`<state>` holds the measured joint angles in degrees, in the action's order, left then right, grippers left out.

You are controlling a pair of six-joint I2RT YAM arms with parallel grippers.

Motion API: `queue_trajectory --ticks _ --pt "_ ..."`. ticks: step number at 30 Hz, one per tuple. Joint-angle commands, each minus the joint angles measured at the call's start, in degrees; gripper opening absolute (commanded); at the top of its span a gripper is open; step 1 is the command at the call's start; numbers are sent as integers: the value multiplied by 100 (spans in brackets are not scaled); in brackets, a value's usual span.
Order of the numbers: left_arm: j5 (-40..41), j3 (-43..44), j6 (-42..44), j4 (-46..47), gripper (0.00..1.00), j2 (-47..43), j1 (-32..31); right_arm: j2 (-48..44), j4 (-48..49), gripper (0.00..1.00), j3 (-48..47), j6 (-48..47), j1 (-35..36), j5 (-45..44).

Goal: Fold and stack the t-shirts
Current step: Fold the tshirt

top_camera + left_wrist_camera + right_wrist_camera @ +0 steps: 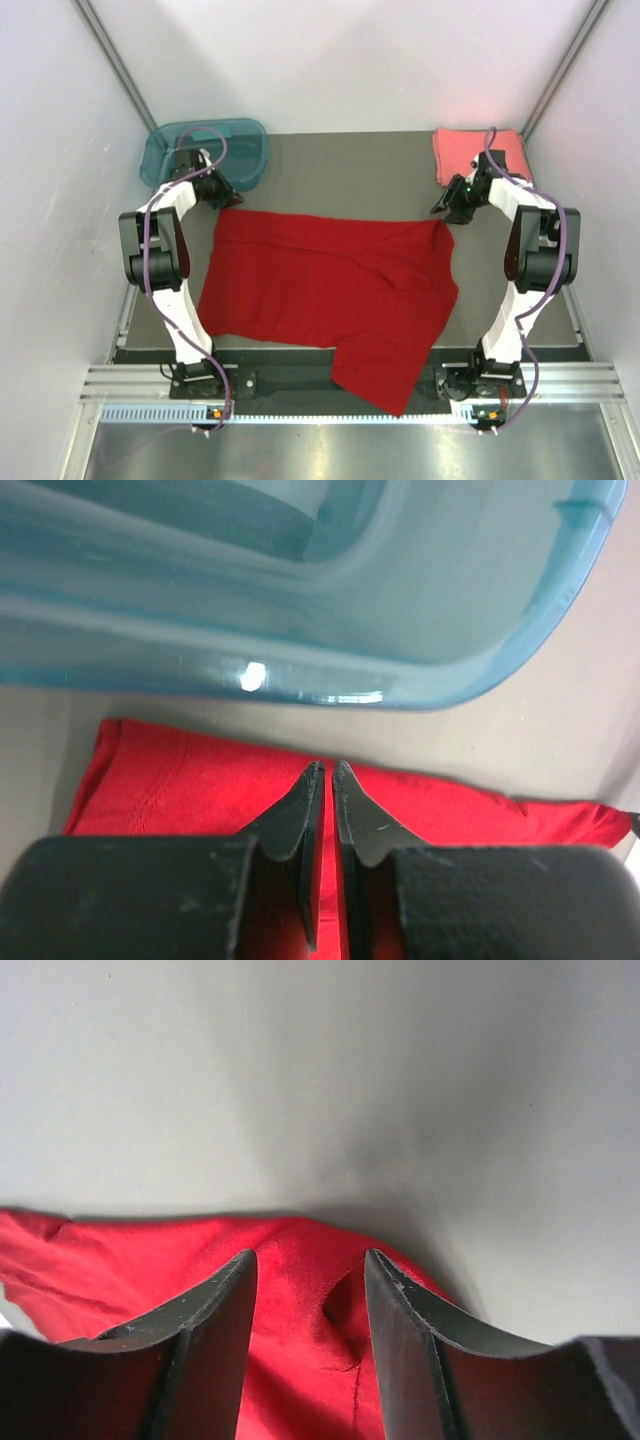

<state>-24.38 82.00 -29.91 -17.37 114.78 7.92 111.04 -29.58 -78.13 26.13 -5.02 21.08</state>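
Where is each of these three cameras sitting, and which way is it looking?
Top external: fixed above and behind the arms, looking down on the table; left arm and right arm show whole, bases nearest.
Left wrist: on the left arm, looking past the left gripper at the teal tub.
Right wrist: on the right arm, looking past the right gripper at a pale grey surface.
Shared: all three see the red t-shirt.

t-shirt (320, 290): deep red | folded t-shirt (478, 152): coral-pink | tub (245, 150): teal
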Motion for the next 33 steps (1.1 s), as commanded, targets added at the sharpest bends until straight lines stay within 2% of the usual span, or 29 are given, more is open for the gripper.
queue_trajectory --ticks 1,4,8,10,14,16,19,20,22,30,33 --pt "152 308 -50 146 11 27 25 -4 102 47 -291 147 -122 177" --pt "380 300 -15 -39 10 141 25 31 199 43 -168 182 -157 151" --pt "495 308 -58 -162 4 351 34 66 383 29 -106 322 -280 212" --pt "531 282 -102 -197 1 396 25 75 427 26 -124 349 -342 186" --pt "610 299 -147 -258 0 519 25 145 453 23 -141 384 -386 291" --pt "663 326 -129 -311 0 545 25 111 471 24 -63 393 -386 344" --pt "680 343 -120 -338 0 563 25 -91 436 33 34 375 -386 449" --pt "689 335 -112 -329 0 554 25 -153 392 39 43 323 -386 432" --pt "707 335 -94 -338 0 572 25 -319 270 42 61 287 -386 388" --pt "803 369 -103 -478 0 712 25 -295 146 43 175 261 -246 537" --pt "830 483 -111 -609 0 782 25 -259 382 42 315 428 -237 695"
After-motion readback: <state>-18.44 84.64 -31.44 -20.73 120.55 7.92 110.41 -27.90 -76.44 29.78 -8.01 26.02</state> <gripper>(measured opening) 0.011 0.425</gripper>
